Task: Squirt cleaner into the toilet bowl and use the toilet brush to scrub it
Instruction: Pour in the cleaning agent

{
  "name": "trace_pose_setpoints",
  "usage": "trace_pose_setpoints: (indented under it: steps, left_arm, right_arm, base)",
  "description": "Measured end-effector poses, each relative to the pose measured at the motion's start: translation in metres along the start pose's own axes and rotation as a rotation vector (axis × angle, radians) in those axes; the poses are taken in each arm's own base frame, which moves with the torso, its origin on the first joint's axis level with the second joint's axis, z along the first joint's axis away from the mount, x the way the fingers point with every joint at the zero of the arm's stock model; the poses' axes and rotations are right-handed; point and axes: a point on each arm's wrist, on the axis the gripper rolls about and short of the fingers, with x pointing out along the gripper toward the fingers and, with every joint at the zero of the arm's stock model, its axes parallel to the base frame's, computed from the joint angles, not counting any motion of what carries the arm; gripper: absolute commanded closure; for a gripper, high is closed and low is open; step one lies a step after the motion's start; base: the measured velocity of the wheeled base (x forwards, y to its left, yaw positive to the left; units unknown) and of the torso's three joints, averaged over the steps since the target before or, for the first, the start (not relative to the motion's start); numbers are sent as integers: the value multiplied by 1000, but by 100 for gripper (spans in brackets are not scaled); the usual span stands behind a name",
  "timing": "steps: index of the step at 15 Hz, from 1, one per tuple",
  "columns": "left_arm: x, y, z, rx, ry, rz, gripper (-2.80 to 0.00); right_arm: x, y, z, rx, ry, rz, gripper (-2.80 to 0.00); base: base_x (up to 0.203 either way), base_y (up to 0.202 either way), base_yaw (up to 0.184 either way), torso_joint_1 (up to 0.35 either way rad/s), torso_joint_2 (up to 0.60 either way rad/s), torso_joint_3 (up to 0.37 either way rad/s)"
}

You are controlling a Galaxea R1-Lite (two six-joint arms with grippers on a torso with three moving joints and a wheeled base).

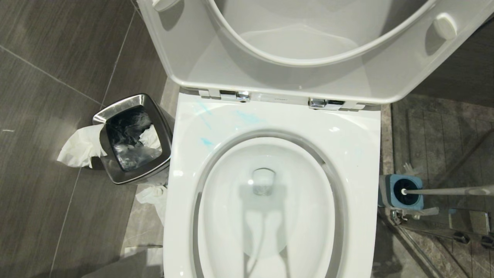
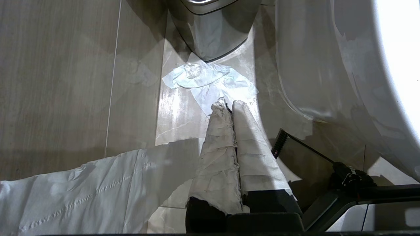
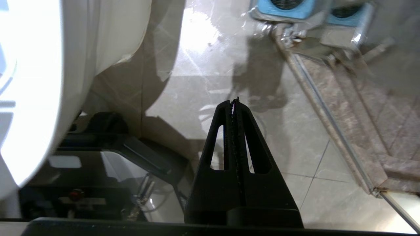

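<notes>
You're partway through, cleaner already squirted: both grippers pressed together & empty, R gripper (image 3: pixel 233 102) low by the toilet bowl (image 3: pixel 29 82), toilet brush (image 1: pixel 444 190) in holder (image 3: pixel 288 8) ahead of it, so open up & reach fwd.

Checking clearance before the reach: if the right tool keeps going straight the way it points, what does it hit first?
Probably bare floor tile. The right tool, shut and empty, points down at open floor between the toilet bowl and the blue-topped brush holder. Depth is unclear.

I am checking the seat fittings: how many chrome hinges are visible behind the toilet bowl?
2. The left hinge sits under the raised lid's left part, the right hinge under its right part; none seems hidden.
</notes>
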Motion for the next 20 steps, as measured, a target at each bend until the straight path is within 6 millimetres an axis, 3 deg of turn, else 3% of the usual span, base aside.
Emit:
trace_pose_setpoints:
  steps: [4,7,16,20]
  left_arm:
    - [0,0,0,0,0,0,0]
    - [0,0,0,0,0,0,0]
    - [0,0,0,0,-1,0,0]
    - [0,0,0,0,0,-1,0]
  right_arm:
    - [60,4,54,2,28,21,0]
    - [111,6,71,0,-54,46,0]
    - [237,4,33,2,-192,82,0]
    - [273,3,24,-1,-239,89,0]
  base:
    - [0,0,0,0,0,0]
    - [0,0,0,0,0,0]
    - [0,0,0,0,0,0]
    - [0,0,0,0,0,0]
